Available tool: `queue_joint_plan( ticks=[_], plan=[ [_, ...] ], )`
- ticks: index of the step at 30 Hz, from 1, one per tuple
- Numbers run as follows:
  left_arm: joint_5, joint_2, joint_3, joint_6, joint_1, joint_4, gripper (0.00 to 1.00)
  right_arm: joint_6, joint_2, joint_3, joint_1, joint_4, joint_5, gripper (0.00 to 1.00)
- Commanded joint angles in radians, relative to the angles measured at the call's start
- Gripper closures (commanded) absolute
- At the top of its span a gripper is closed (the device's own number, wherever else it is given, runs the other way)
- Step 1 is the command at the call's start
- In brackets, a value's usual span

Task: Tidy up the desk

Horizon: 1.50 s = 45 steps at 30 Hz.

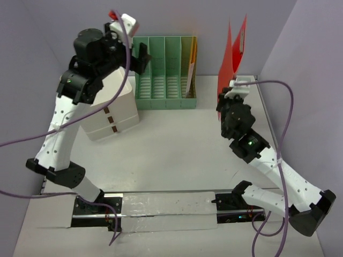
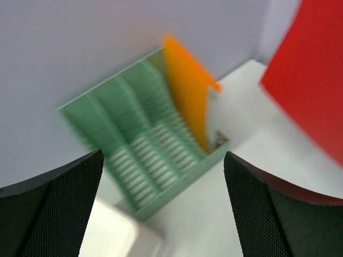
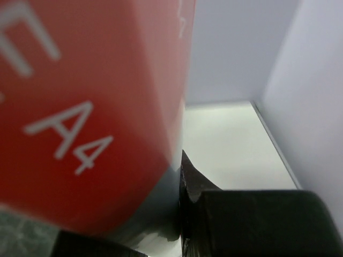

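Two robot arms work at tidying a wide white table point(image 1: 171, 150), its matte, smooth top running from the arms' bases to the back wall. On the right, the right end effector point(image 1: 224, 100) pinches a thin red folder point(image 1: 234, 51) near its lower corner. The folder is glossy and stiff, printed with white "A4" lettering, and stands upright above the table's right side, apart from the rack. To the left, a boxy white three-drawer unit point(image 1: 115, 115) with small brown pulls sits on the table beneath the raised left arm. The left end effector point(image 2: 163, 160) hangs above it, its black, finely textured fingers point(image 2: 59, 209) spread wide with nothing between them. At the back stands a green plastic file holder point(image 1: 163, 75) of four slatted compartments, with an orange folder point(image 1: 192, 64) upright in the rightmost one; the other three look empty. The job appears partly done: one folder is filed, and the red one is in the air, not yet slotted.
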Motion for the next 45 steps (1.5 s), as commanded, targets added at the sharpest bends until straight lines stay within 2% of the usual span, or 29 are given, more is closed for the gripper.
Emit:
queue_joint_plan(
  ticks=[1,4,6,9,13,16,19,23,28,33,39,45],
  plan=[
    [-0.050,-0.107,-0.085,0.028,0.182,-0.011,0.01,-0.093,0.044,0.272,-0.004,-0.008,-0.226,1.00],
    [0.033,-0.180,-0.172,-0.026,0.339,-0.001,0.01,-0.098,0.093,0.375,-0.004,-0.029,-0.322,1.00],
    [0.073,-0.226,-0.238,-0.039,0.414,0.006,0.01,-0.107,0.137,0.499,-0.005,-0.042,-0.427,1.00],
    [0.070,-0.279,-0.301,-0.033,0.469,0.010,0.01,-0.099,0.212,0.597,-0.004,-0.078,-0.601,1.00],
    [0.048,-0.310,-0.344,-0.029,0.526,0.009,0.01,-0.018,0.306,0.692,-0.004,-0.061,-0.663,1.00],
    [0.069,-0.329,-0.358,-0.036,0.587,0.008,0.01,0.076,0.401,0.770,-0.003,-0.018,-0.637,1.00],
    [0.097,-0.335,-0.375,-0.043,0.611,0.009,0.01,0.196,0.490,0.822,-0.003,-0.017,-0.491,1.00],
    [0.141,-0.331,-0.386,-0.061,0.653,0.014,0.01,0.259,0.576,0.823,0.006,0.014,-0.412,1.00],
    [0.237,-0.315,-0.392,-0.096,0.709,0.021,0.01,0.227,0.696,0.862,0.025,0.055,-0.317,1.00],
    [0.253,-0.308,-0.404,-0.096,0.743,0.021,0.01,0.174,0.770,0.869,0.023,0.103,-0.168,1.00],
    [0.274,-0.297,-0.420,-0.095,0.761,0.024,0.01,0.150,0.845,0.902,0.023,0.079,-0.141,1.00],
    [0.291,-0.284,-0.416,-0.095,0.771,0.021,0.01,0.188,0.890,0.894,-0.010,0.090,-0.221,1.00]
  ],
)
